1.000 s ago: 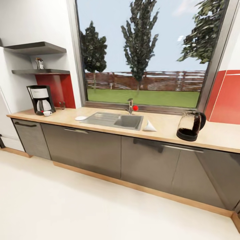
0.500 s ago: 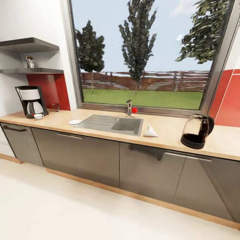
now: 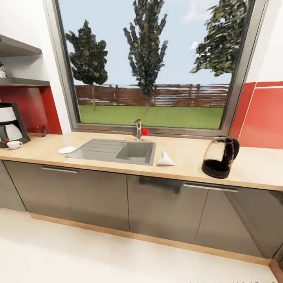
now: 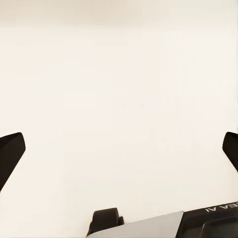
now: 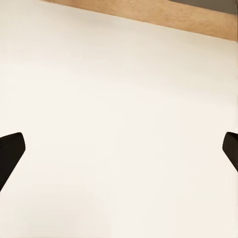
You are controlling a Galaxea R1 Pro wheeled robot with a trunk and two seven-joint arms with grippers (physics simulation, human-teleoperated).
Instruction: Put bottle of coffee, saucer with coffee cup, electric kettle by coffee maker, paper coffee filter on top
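View swings right along the surface (image 3: 118, 165): camera move, nothing shifted.
Kettle (image 3: 218, 156) nearer centre, probably next; left tool (image 4: 119, 148) and right tool (image 5: 119, 148) wide open, empty.

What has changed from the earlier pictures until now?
Only the camera moved: the view swung right and came nearer, so the coffee maker slid to the picture's left edge. Nothing was gripped or released. Electric kettle, paper coffee filter, saucer and coffee cup kept their places.

- Upside-down white lettering, partly cut off at the frame edge, reading roughly "AI", printed on the dark robot part (image 4: 220, 208) in the left wrist view.
- No other legible text, brand, number or sign anywhere else.
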